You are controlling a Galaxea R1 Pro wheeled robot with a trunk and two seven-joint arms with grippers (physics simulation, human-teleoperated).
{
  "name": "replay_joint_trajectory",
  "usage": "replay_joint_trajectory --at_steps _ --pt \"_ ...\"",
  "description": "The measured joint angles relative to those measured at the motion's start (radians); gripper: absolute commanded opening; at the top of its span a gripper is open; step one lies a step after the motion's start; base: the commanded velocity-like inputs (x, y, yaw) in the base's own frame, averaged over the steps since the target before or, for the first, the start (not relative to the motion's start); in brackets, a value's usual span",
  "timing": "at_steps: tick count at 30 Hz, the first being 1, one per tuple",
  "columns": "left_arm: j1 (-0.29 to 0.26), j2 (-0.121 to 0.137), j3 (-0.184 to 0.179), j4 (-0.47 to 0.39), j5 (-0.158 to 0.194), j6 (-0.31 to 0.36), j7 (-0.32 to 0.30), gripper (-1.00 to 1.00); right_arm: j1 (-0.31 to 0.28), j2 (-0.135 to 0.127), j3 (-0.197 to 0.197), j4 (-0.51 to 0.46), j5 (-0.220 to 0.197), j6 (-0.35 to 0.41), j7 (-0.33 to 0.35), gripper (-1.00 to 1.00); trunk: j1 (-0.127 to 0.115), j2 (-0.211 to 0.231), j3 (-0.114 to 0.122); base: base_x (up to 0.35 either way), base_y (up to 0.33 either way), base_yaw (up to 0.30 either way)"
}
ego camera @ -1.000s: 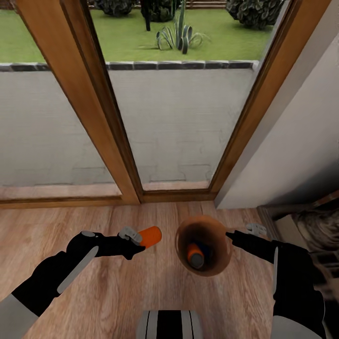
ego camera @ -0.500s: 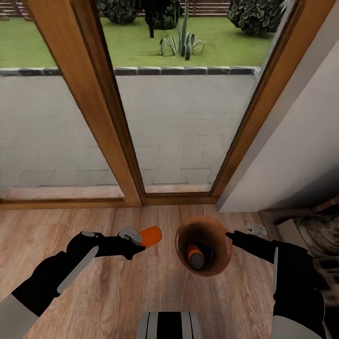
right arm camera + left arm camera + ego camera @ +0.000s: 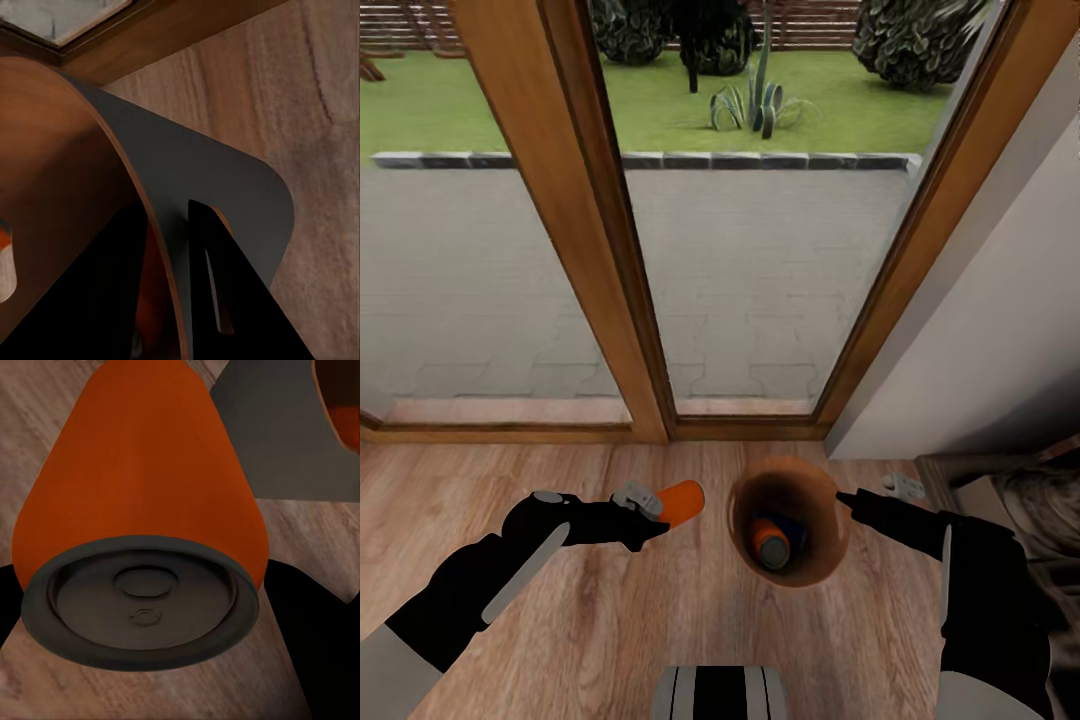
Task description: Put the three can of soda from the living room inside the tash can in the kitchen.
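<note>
Head view: the robot faces a wood-framed glass door [image 3: 630, 300] with paving and garden beyond, standing on a light wood floor [image 3: 610, 620]. The left arm reaches forward and inward from the lower left, forearm low over the floor, wrist turned so the left pincer [image 3: 650, 505] points toward the bin. It is closed on an orange can [image 3: 680, 500], which lies roughly level, just beside the trash can [image 3: 830, 555] but apart from its rim. The right arm comes in from the lower right, bent at the elbow, its right pincer [image 3: 844, 497] meeting the bin's rim on the far right side. Inside the bin lie a second orange can [image 3: 768, 543] and, partly hidden behind it, a blue can [image 3: 792, 524].

Left wrist view: the orange can [image 3: 142, 487] sits end-on with its dark lid toward the camera, dark fingers [image 3: 300, 637] at either side of it. The grey wall of the trash can [image 3: 277, 442] stands beyond, over the wood floor [image 3: 45, 405].

Right wrist view: the two black fingers [image 3: 225, 300] straddle the trash can's rim [image 3: 161, 225], one inside against the brown lining, one outside on the grey wall, clamped on it by the slot handle. A sliver of orange can [image 3: 4, 244] shows inside.
</note>
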Motion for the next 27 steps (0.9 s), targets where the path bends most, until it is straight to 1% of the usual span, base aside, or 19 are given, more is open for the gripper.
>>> replay_joint_trajectory --at_steps 4,6,7,8,11,17,20,22,25,27 --pt "0.000 -0.001 0.000 0.000 0.000 0.000 -0.001 -1.00 0.000 0.000 -0.002 0.000 0.021 -0.012 0.004 -1.00 0.000 0.000 0.000 0.000 0.000 0.002" --pt "0.000 -0.001 0.000 0.000 0.000 0.000 -0.001 -1.00 0.000 0.000 -0.003 0.000 0.021 -0.011 0.005 -1.00 0.000 0.000 0.000 0.000 0.000 0.000" --pt "0.000 0.003 0.006 0.006 -0.008 0.005 -0.007 -1.00 0.001 0.000 -0.004 -0.001 0.025 -0.011 0.009 -1.00 0.000 0.000 0.000 0.000 0.000 0.000" --pt "0.000 0.004 0.006 0.007 -0.001 0.008 -0.013 -1.00 0.001 0.000 -0.004 -0.001 0.036 -0.013 0.014 -1.00 0.000 0.000 0.000 0.000 0.000 0.000" --pt "0.000 0.004 0.004 0.007 0.002 0.003 -0.028 -1.00 0.002 0.000 -0.004 -0.001 0.085 -0.031 0.025 -1.00 0.000 0.000 0.000 0.000 0.000 0.000" --pt "0.000 0.015 0.005 0.007 0.028 0.003 0.005 -1.00 0.002 0.000 -0.004 -0.003 0.187 -0.078 0.049 -1.00 0.000 0.000 0.000 0.000 0.000 0.000" --pt "0.000 0.018 0.005 0.006 0.045 0.003 0.007 -1.00 0.002 0.000 -0.004 -0.003 0.226 -0.096 0.060 -1.00 0.000 0.000 0.000 0.000 0.000 0.000" --pt "-0.001 0.029 0.000 0.017 0.053 -0.009 -0.004 -1.00 0.002 0.000 -0.006 -0.012 0.247 -0.107 0.069 -1.00 0.000 0.000 0.000 0.000 0.000 0.000" --pt "-0.001 0.046 0.000 0.024 0.050 -0.017 -0.021 -1.00 0.002 0.000 -0.007 -0.012 0.274 -0.121 0.081 -1.00 0.000 0.000 0.000 0.000 0.000 0.000" --pt "-0.001 0.035 0.001 0.033 0.037 -0.006 -0.010 -1.00 0.002 0.000 -0.009 -0.013 0.289 -0.127 0.090 -1.00 0.000 0.000 0.000 0.000 0.000 0.000"
